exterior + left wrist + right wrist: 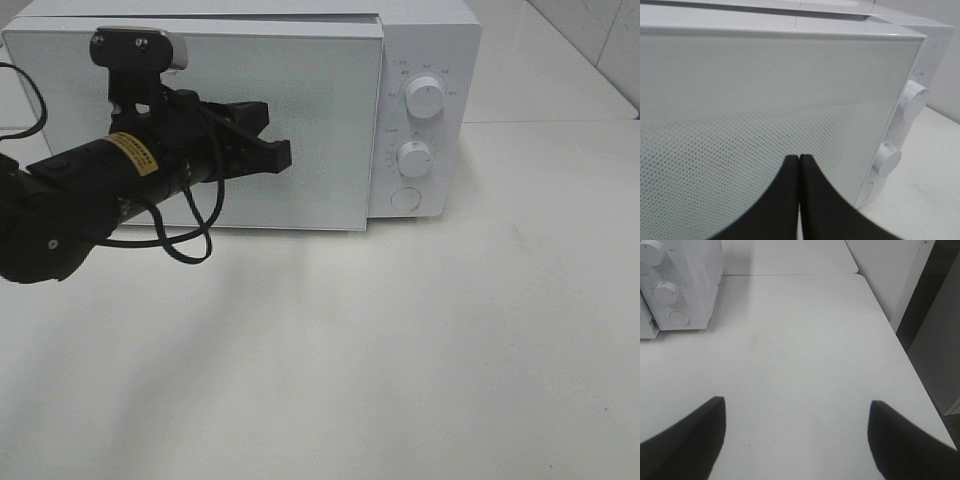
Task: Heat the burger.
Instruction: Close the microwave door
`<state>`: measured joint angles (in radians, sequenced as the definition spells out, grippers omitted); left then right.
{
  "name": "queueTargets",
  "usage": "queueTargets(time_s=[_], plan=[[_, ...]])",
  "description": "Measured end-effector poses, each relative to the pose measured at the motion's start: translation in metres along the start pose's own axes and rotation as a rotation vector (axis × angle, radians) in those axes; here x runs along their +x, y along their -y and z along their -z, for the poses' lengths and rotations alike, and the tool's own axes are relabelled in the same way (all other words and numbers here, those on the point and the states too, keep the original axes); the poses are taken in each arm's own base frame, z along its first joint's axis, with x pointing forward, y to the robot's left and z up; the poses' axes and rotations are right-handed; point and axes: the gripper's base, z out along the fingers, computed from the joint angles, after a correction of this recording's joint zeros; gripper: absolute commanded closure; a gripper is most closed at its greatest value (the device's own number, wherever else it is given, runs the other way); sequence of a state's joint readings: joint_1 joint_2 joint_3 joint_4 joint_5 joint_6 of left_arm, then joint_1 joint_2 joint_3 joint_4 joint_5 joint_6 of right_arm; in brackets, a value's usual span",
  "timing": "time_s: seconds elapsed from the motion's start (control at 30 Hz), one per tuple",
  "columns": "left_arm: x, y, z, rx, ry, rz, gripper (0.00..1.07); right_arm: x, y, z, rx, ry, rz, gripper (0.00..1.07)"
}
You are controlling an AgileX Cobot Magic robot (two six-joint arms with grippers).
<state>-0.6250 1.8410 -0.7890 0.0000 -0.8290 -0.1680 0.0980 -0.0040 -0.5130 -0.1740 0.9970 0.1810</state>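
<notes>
The burger is out of view. A white microwave (320, 130) stands at the back of the table, and its perforated door (765, 90) covers the front, so the inside is hidden. My left gripper (285, 155) is shut with nothing in it. It hovers just in front of the door's middle, and in the left wrist view its tips (798, 157) are pressed together, pointing at the door. My right gripper (796, 405) is open and empty, over bare table to the right of the microwave (690, 290). It does not show in the exterior high view.
The microwave's panel at its right carries two white knobs (426, 98) (414, 157) and a round button (405, 198). The white table (400, 340) spreads in front. Its right edge (920, 385) drops off beside a wall.
</notes>
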Motion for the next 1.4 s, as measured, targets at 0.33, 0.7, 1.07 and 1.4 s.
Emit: queueTargets(time_s=[0.33, 0.7, 1.07, 1.4], plan=[[-0.011, 0.002, -0.034, -0.014, 0.053, 0.029, 1.07, 0.000, 0.000, 0.000, 0.000, 0.000, 0.000, 0.31], [-0.012, 0.014, -0.061, 0.045, 0.058, -0.012, 1.07, 0.000, 0.000, 0.000, 0.000, 0.000, 0.000, 0.31], [-0.009, 0.016, -0.076, 0.053, 0.043, -0.048, 1.07, 0.000, 0.000, 0.000, 0.000, 0.000, 0.000, 0.31], [-0.012, 0.027, -0.072, 0.050, -0.101, -0.052, 1.07, 0.000, 0.000, 0.000, 0.000, 0.000, 0.000, 0.31]])
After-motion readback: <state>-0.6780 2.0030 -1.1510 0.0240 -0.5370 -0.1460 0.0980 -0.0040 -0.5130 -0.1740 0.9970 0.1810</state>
